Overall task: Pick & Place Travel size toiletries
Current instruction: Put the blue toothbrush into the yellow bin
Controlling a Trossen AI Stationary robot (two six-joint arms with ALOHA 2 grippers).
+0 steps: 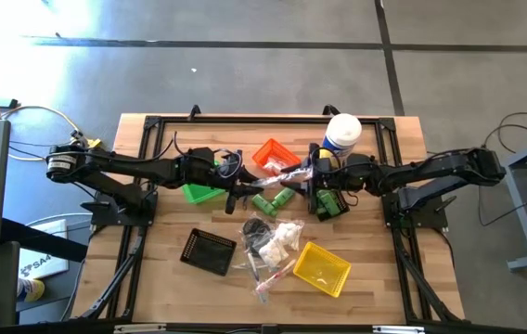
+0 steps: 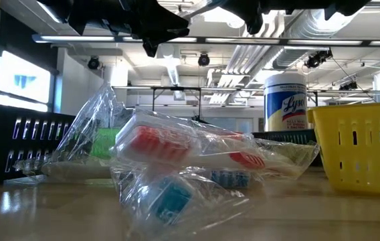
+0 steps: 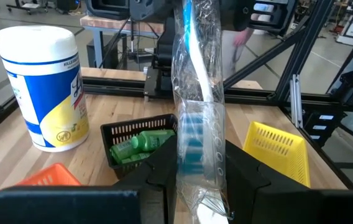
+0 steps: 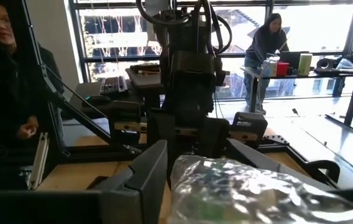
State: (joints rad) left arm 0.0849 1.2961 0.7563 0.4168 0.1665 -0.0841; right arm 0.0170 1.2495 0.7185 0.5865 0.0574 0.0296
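Both arms meet over the middle of the wooden table (image 1: 152,278), above the far part of the clutter. The left gripper (image 3: 200,171) is clenched on a clear-wrapped toothbrush (image 3: 196,106), whose packet stands up between its two dark fingers (image 3: 158,168), blue bristles showing low in the wrapper and the white handle running upward. From overhead that same packet stretches between the two grippers, near the orange bin (image 1: 274,156). The right gripper (image 4: 196,165) sits at the packet's other end with crinkled clear wrapping filling the space between its fingers, but whether it is gripping the plastic or standing loose around it I cannot tell. Just behind the right gripper stands the wipes canister (image 1: 342,134), white-lidded with a yellow label, and below it a black bin (image 3: 140,140) holds green mini bottles (image 3: 140,145). More green bottles (image 1: 273,199) lie loose on the wood between the arms, beside the green bin (image 1: 200,193). Nearer the front edge a heap of wrapped toothbrushes and white packets (image 1: 277,243) lies between a second black bin (image 1: 208,250) on the left and the yellow bin (image 1: 323,268) on the right. Two people (image 4: 2,81) show in the room beyond the table.
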